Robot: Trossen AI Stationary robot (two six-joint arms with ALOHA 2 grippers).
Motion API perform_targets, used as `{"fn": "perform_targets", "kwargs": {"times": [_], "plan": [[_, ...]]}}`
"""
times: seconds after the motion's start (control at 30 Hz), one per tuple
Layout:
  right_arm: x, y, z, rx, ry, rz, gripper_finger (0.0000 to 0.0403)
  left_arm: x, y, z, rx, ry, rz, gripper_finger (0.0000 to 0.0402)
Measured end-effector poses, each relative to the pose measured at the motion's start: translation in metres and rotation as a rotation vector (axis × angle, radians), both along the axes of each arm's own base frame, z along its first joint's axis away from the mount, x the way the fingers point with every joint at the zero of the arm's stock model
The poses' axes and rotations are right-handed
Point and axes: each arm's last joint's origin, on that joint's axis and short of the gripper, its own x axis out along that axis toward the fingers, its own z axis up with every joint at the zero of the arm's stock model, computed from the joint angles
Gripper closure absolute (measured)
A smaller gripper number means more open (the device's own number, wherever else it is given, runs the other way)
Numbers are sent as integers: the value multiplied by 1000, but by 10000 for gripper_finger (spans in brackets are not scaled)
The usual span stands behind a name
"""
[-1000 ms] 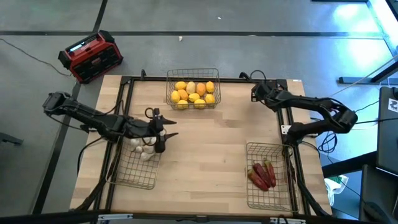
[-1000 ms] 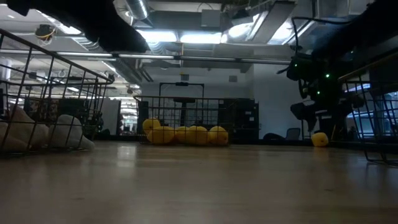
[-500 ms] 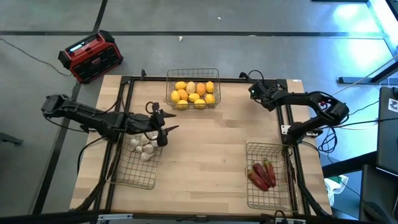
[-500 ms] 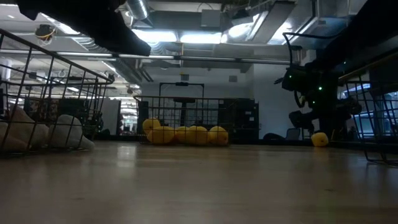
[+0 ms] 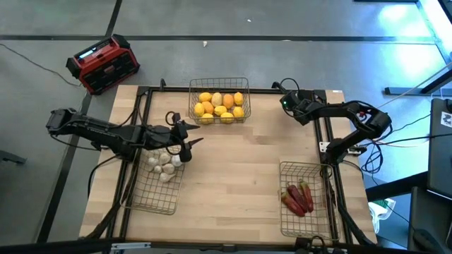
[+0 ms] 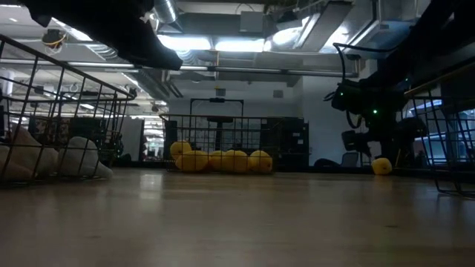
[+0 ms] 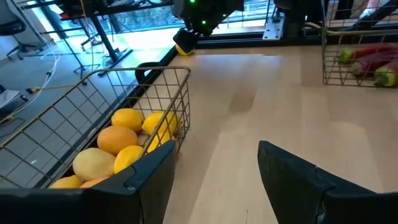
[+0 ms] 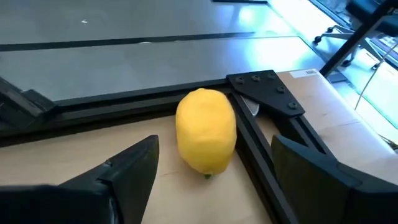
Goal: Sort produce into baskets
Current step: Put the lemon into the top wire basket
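Your right gripper (image 8: 211, 180) hangs at the table's far right corner, fingers spread wide on either side of a loose yellow lemon (image 8: 206, 131) resting against the black frame, not gripping it. Your left gripper (image 5: 185, 137) hovers empty, fingers apart, between the garlic basket (image 5: 152, 192) and the lemon basket (image 5: 218, 84).

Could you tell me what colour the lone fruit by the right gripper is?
Yellow fruit, clearest in the right wrist view.

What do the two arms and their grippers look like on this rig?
Both arms are dark, jointed segments with black cables trailing along them. The left gripper and right gripper each have two broad, flat black fingers. The right arm shows a small green light near its wrist and a red spot farther back.
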Motion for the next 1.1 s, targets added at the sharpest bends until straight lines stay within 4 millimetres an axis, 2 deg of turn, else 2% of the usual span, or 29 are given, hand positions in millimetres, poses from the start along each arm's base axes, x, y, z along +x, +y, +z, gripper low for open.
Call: {"fn": "perform_targets", "kwargs": {"times": [0.2, 0.37, 0.53, 0.8, 1.1], "plan": [[2, -1, 1, 31, 34, 40, 95, 1, 1, 1, 15, 1, -13, 178], [8, -7, 11, 60, 67, 107, 95, 2, 4, 4, 21, -34, -5, 178], [1, -14, 15, 115, 109, 67, 100, 2, 6, 4, 31, -32, 1, 178], [2, -17, 11, 157, 140, 57, 138, 2, 6, 4, 31, -32, -2, 178], [8, -18, 4, 198, 208, 61, 154, 2, 6, 4, 31, -31, -3, 178]]}}
